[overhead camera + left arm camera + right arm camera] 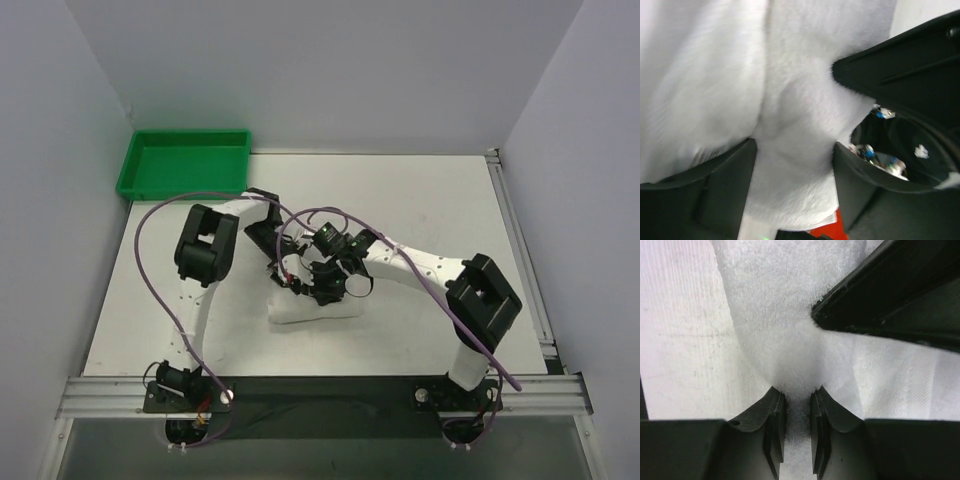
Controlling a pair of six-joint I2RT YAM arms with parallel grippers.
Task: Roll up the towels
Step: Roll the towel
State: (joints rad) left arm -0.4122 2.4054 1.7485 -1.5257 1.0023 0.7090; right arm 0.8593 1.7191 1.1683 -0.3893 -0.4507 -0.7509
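Observation:
The white towel (312,308) lies bunched into a thick bundle in the middle of the table, under both grippers. My left gripper (288,272) is opening around it from the left. In the left wrist view the towel (795,95) fills the gap between the jaws of the left gripper (792,152), touching both. My right gripper (328,285) holds it from the right. In the right wrist view the right gripper (798,402) has its jaws nearly closed, pinching a fold of the towel (785,315). The two grippers are close together, almost touching.
A green plastic tray (140,180) stands at the table's far left corner. The left gripper's black body (890,295) crosses the right wrist view, and the right gripper's body (910,75) crosses the left wrist view. White walls enclose the table on three sides.

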